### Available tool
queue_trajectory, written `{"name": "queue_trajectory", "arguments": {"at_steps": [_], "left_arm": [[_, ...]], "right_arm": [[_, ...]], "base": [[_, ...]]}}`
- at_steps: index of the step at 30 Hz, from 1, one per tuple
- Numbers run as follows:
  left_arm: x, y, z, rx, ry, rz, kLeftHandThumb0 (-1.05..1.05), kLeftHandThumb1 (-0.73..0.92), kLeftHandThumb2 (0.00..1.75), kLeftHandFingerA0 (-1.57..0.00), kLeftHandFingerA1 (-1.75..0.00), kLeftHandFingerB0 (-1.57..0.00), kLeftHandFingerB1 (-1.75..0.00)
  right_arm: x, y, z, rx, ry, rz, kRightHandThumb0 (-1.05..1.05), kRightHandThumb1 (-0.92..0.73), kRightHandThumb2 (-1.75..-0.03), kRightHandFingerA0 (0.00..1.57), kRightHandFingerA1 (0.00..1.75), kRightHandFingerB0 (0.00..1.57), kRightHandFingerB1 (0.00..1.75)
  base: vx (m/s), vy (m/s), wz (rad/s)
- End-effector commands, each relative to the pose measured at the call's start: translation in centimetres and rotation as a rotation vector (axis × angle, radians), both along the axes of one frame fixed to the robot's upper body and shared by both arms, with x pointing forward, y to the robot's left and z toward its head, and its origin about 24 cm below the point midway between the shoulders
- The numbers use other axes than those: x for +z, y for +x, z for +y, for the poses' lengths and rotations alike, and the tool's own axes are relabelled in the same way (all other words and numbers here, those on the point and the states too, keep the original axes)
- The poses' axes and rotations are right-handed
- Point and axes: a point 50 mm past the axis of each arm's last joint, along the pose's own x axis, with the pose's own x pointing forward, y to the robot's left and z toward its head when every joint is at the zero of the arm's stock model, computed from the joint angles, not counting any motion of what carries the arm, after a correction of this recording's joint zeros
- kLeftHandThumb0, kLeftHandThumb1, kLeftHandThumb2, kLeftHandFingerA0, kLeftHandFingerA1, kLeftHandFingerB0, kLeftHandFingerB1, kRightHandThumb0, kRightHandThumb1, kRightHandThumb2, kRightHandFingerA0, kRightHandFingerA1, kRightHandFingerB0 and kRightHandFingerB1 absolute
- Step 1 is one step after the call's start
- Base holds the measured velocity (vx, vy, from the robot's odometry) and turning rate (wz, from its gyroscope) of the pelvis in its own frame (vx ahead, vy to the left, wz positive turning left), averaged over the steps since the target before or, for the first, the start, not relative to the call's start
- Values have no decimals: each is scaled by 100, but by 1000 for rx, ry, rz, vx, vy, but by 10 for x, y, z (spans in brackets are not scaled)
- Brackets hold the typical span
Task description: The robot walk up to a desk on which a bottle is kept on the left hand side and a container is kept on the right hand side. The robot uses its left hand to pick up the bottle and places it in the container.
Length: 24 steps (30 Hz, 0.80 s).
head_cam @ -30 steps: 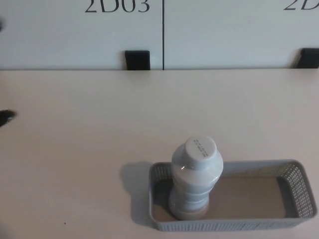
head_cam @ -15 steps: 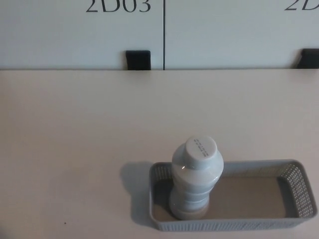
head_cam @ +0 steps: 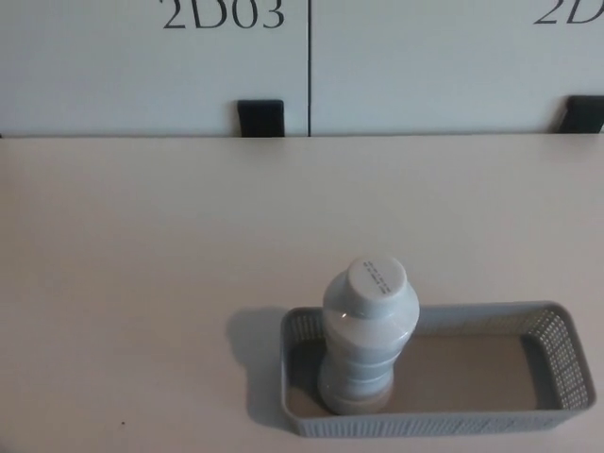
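A pale grey ribbed bottle with a white cap stands upright in the left end of a grey mesh container. The container lies at the lower right of the beige desk. Neither of my hands shows in the head view.
A white partition wall marked "2D03" runs along the desk's far edge. Two black brackets sit at its base, one near the middle and one at the far right. A vertical seam splits the wall.
A dark fingertip at the left edge one second ago has left the picture. The view has shifted slightly; bottle and container stay put.
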Motion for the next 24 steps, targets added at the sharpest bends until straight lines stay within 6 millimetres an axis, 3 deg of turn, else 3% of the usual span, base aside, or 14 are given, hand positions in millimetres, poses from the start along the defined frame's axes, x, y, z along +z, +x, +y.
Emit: {"name": "queue_trajectory", "arguments": {"at_steps": [1,3,4,5,7,9,10,11,14,15,16,17,18,24], "left_arm": [[-86,-118,-21,68,233,561,-22,51,55,-66,-58,-54,-49],[-82,-101,-28,-47,299,512,-22,51,55,-66,-58,-54,-49],[-94,-79,-29,-34,152,493,-35,59,58,-87,-84,-44,-36],[-94,-79,-29,-34,152,493,-35,59,58,-87,-84,-44,-36],[-98,-67,-35,48,-102,369,-22,63,59,-62,-59,-38,-38],[-97,-61,-38,40,-113,346,-22,63,59,-62,-59,-38,-38],[-97,-61,-38,40,-113,346,-22,63,59,-62,-59,-38,-38],[-99,-60,-40,18,-120,335,-22,56,57,-77,-95,-42,-38],[-100,-62,-43,-26,-124,348,-24,59,58,-77,-92,-40,-38],[-102,-67,-47,-62,-146,364,-17,45,94,-65,-80,-23,-55],[-104,-72,-48,-78,-130,395,-32,64,60,-66,-94,-38,-39],[-106,-75,-49,-89,-116,417,-32,64,60,-66,-94,-38,-39],[-109,-81,-49,-91,-100,457,-45,55,82,-59,-81,-32,-49],[-117,-102,-49,-105,-37,598,-54,57,90,-50,-79,-33,-51]], "right_arm": [[-2,-21,-21,60,-102,82,-32,-47,-54,55,64,35,44],[-3,-21,-21,64,-102,81,-32,-47,-54,55,64,35,44],[-3,-19,-22,71,-108,79,-33,-46,-54,57,66,35,45],[-3,-19,-22,71,-108,79,-33,-46,-54,57,66,35,45],[-3,-21,-22,71,-108,88,-32,-46,-54,58,67,35,45],[-4,-22,-22,63,-106,91,-32,-46,-54,58,67,35,45],[-4,-22,-22,63,-106,91,-32,-46,-54,58,67,35,45],[-5,-24,-21,64,-101,93,-31,-46,-54,58,66,35,44],[-6,-28,-22,66,-101,99,-32,-45,-54,59,66,35,44],[-6,-30,-23,71,-110,101,-34,-45,-53,57,65,37,46],[-6,-31,-23,71,-110,104,-34,-45,-53,57,66,38,47],[-7,-32,-24,71,-110,105,-34,-45,-53,57,66,38,47],[-8,-33,-24,66,-107,108,-33,-44,-53,59,66,36,46],[-10,-36,-22,76,-113,115,-34,-45,-53,56,65,38,45]], "base": [[0,0,0],[0,0,0],[0,0,0],[0,0,0],[0,0,0],[0,0,0],[0,0,0],[0,0,0],[0,0,0],[0,0,0],[0,0,0],[0,0,0],[0,0,0],[0,0,0]]}}
